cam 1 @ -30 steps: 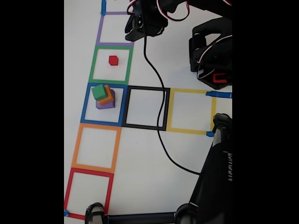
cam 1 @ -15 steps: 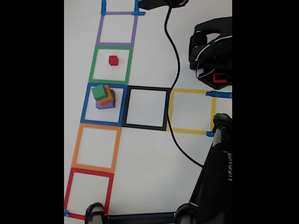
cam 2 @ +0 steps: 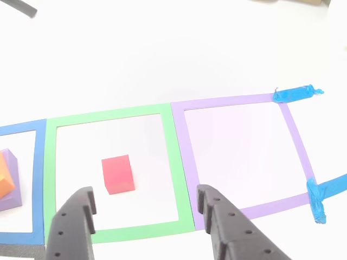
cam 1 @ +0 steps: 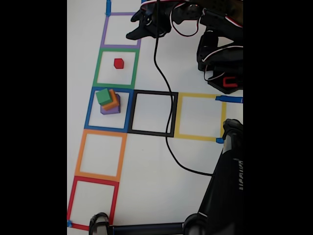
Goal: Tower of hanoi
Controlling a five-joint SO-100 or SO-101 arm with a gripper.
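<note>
In the fixed view a small red cube (cam 1: 119, 63) sits alone inside the green tape square. In the blue square below it stands a stack: green cube (cam 1: 103, 96) on orange cube (cam 1: 112, 102) on purple cube (cam 1: 110, 109). My gripper (cam 1: 133, 28) hovers open over the purple tape square, up and to the right of the red cube. In the other view the red cube (cam 2: 117, 173) lies just beyond and left of centre between my open gripper's (cam 2: 146, 199) black fingers. The orange cube (cam 2: 6, 172) and purple cube (cam 2: 11, 196) peek in at the left edge.
Coloured tape squares run in a column, with black (cam 1: 152, 113) and yellow (cam 1: 199, 116) squares off to the right. A black cable (cam 1: 164, 98) trails across the black square. The arm's base (cam 1: 222, 63) stands at the upper right; a black stand (cam 1: 225, 191) fills the lower right.
The gripper swung up out of the frame half a second ago and has come back down over the purple square. The cable shifted with it. The cubes have not moved.
</note>
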